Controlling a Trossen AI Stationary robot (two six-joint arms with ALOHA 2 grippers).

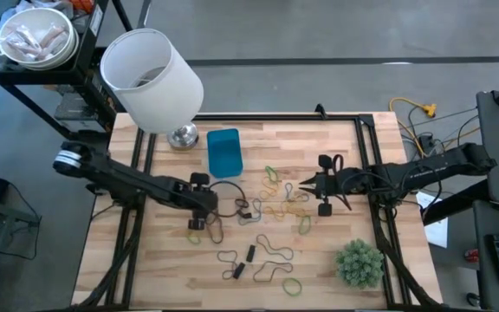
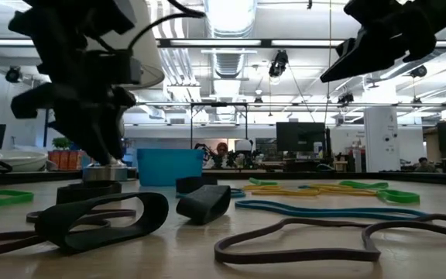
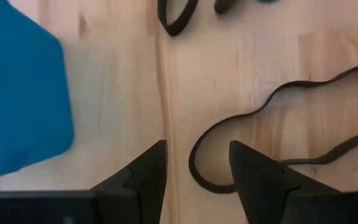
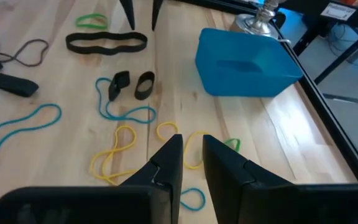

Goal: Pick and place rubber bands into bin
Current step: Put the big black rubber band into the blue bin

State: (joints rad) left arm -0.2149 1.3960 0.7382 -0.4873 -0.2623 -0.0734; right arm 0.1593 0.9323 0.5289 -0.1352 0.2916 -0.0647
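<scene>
Left gripper (image 1: 204,198) sits low over the table at centre-left, jaws released with nothing between them; in its wrist view the two fingers (image 3: 146,177) straddle bare wood, with the near bend of a large dark rubber band (image 3: 241,143) lying just at the inner edge of one finger; judgement: this arm is lining up a pick on that loop; to do it well, shift sideways so one finger drops inside the loop and one outside, press to the wood, then close, since a thin floppy strand will slip out of a shallow pinch. Bin (image 1: 224,151), blue and open-topped, stands on the far side of the table just beyond this gripper, beside the lamp base (image 1: 183,136); carry should be short, release above the bin's middle. Rubber bands (image 1: 284,204) lie scattered centre to near edge, yellow, green, blue and dark. Right gripper (image 1: 306,186) hovers right of centre above the yellow tangle, jaws narrowly parted, holding nothing visible; plant (image 1: 359,263) near right, clear of the work.
</scene>
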